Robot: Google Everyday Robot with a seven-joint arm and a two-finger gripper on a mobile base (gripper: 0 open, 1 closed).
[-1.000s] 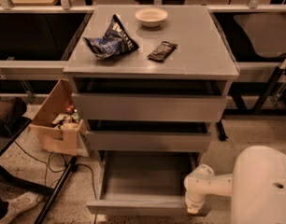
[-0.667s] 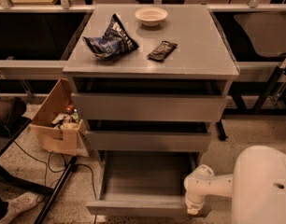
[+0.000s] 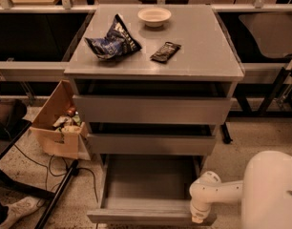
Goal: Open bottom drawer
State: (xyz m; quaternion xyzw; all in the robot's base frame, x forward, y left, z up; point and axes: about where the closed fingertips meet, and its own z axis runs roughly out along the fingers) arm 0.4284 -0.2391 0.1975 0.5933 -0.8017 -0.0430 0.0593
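Observation:
The bottom drawer (image 3: 146,216) of the grey cabinet (image 3: 203,56) is pulled out, and its shallow grey tray (image 3: 148,180) shows empty inside. The two wider drawer fronts above it, the top one (image 3: 151,109) and the middle one (image 3: 151,144), stand pushed in. My white arm (image 3: 270,192) reaches in from the lower right. My gripper (image 3: 197,217) hangs at the right end of the bottom drawer's front edge, at the frame's lower border.
On the cabinet top lie a blue crumpled chip bag (image 3: 112,44), a white bowl (image 3: 154,16) and a dark snack bar (image 3: 165,52). A cardboard box (image 3: 57,123) with items stands on the floor at left, with cables and a stand leg (image 3: 55,194) near it.

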